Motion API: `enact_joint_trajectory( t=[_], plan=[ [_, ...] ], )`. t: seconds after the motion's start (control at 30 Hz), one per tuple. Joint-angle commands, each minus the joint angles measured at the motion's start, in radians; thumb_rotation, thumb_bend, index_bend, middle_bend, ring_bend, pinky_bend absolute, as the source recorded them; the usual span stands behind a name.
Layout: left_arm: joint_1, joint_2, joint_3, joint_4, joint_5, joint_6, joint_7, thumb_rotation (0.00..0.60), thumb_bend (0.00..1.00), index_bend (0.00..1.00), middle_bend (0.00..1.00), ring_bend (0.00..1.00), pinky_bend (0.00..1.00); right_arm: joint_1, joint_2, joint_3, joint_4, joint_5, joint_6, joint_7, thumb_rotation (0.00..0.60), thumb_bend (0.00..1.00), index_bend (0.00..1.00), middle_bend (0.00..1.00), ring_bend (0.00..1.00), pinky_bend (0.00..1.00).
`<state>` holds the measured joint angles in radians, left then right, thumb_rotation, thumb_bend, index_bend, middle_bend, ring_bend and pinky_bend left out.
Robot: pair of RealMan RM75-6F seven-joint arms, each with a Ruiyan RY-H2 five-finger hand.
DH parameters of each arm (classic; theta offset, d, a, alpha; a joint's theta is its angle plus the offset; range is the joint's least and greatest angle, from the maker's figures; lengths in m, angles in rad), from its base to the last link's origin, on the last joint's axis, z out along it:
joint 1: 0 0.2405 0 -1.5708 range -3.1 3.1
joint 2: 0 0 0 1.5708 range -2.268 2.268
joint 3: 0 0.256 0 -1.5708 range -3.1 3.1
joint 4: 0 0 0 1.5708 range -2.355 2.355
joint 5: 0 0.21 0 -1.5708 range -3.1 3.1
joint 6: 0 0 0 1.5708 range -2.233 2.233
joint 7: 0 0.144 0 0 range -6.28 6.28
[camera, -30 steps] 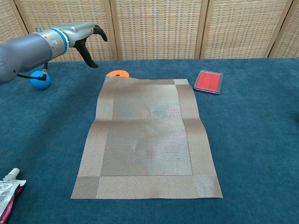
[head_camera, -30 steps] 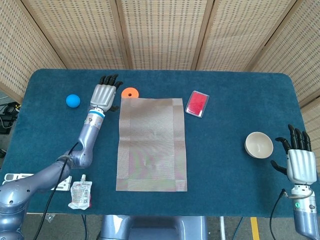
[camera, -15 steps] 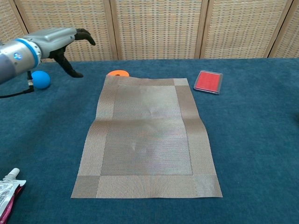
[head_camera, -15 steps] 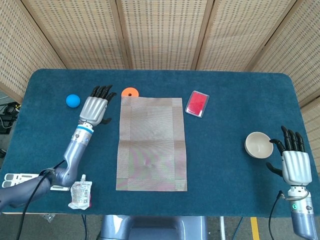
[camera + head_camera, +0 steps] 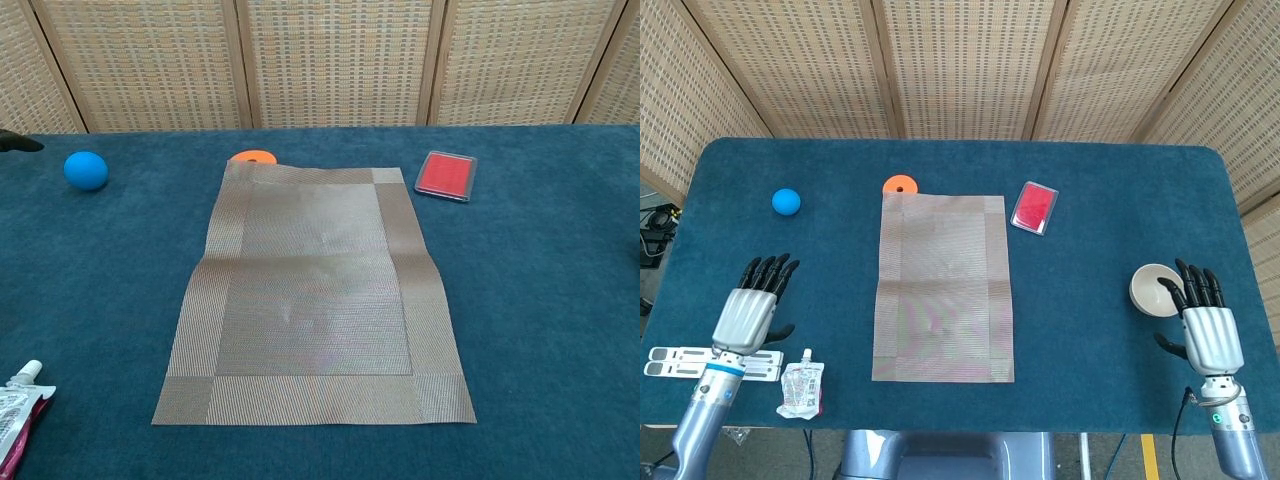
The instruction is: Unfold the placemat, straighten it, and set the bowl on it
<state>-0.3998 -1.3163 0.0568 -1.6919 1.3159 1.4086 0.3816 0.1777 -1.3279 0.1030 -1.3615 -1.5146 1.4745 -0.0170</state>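
Both views bright, evenly lit; diffuse light, apparently from overhead. Shadows soft and short: faint dark rim under blue ball (image 5: 786, 201) and around bowl (image 5: 1155, 290). No hard glare; mild sheen on red case (image 5: 446, 175). Placemat (image 5: 314, 290) weave shows colour moiré in head view, shallow ripple shading in chest view. Focus sharp across counter (image 5: 1090, 220) in both. Slight wide-angle bowing at counter's far edge in head view. Wicker screens (image 5: 960, 65) crisp.

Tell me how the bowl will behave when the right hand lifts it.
The bowl looks small, rigid and smooth, so it probably stays in shape but may slip in the right hand's fingers. It sits upright on a rounded body, so a sideways nudge would likely slide or tip it.
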Motion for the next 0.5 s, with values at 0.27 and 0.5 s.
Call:
enact_joint_trajectory(
  t=[0.27, 0.5],
  plan=[
    [0.101, 0.051, 0.045, -0.044, 0.139, 0.116, 0.016, 0.600, 0.13, 0.00, 0.00, 0.00, 0.00, 0.017, -0.022, -0.040, -0.037, -0.070, -0.005, -0.030, 0.600, 0.12, 0.16, 0.00, 0.00, 0.00],
    [0.118, 0.064, 0.030, -0.039, 0.136, 0.103, -0.001, 0.600, 0.13, 0.00, 0.00, 0.00, 0.00, 0.035, -0.051, -0.075, -0.077, -0.107, -0.045, -0.083, 0.600, 0.12, 0.16, 0.00, 0.00, 0.00]
  ],
)
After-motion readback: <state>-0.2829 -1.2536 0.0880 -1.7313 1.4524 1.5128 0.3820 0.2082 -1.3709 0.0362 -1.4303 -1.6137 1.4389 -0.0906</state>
